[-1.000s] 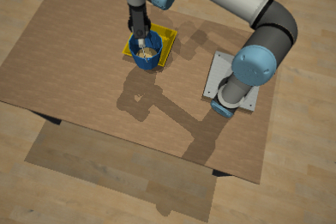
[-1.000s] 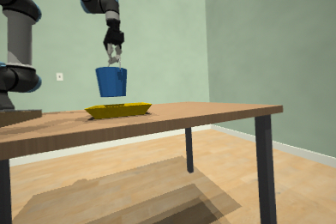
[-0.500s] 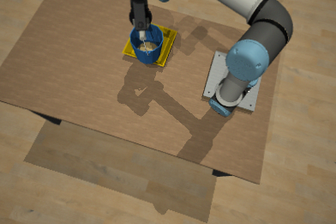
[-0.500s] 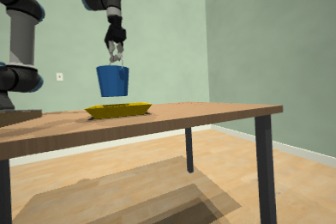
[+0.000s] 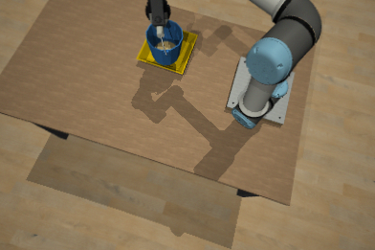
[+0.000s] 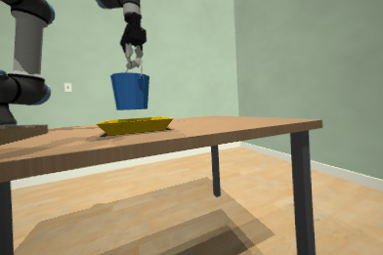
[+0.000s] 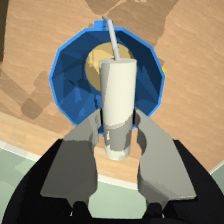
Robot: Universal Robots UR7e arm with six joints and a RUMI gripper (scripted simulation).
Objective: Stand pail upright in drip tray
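A blue pail hangs upright from my gripper by its white handle grip. It hangs in the air above the yellow drip tray. In the side view the pail is well clear of the tray, with a gap under its base. In the wrist view my gripper is shut on the white handle grip, and the open pail hangs below it. The tray is almost wholly hidden under the pail there.
The robot's grey base plate sits at the right of the wooden table. The arm reaches over the table's far side. The table's edge runs close behind the tray.
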